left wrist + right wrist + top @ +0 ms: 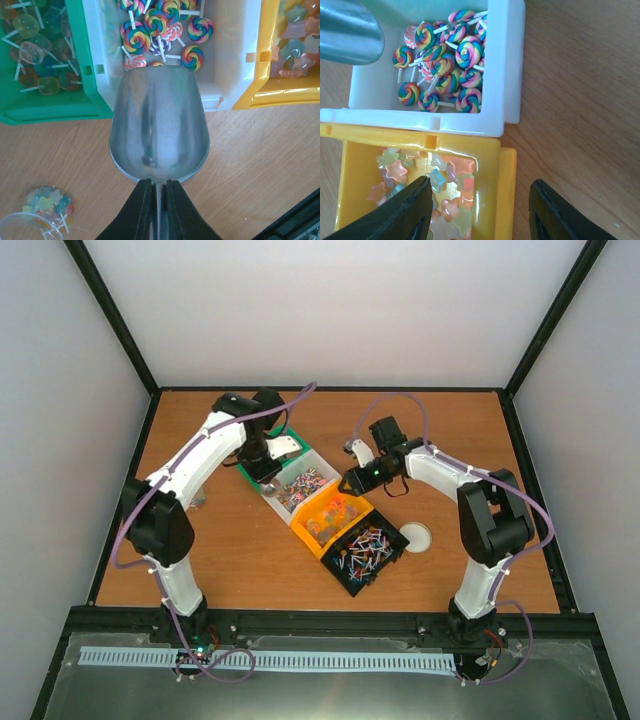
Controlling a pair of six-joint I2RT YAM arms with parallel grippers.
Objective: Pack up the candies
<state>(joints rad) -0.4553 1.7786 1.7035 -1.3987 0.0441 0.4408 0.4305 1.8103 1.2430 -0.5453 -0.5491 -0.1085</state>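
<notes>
Scooping step in hand: your left gripper (159, 187) is clamped on the empty metal scoop (159, 125), lip over the white bin's (212, 75) near wall just short of the candies (150, 30), right gripper (480, 200) spread wide above the yellow bin (506, 165); next, I judge, drive the lip under the heap.

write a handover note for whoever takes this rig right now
The left gripper is shut on the metal scoop, which is empty, its lip at the white bin rim by the swirl lollipops.
The right gripper is open, above the yellow bin edge and its star candies.
The green bin and black bin hold candies too.
Done: a few star candies seem to be in the clear cup.
Left: scoop and pack the rest.
</notes>
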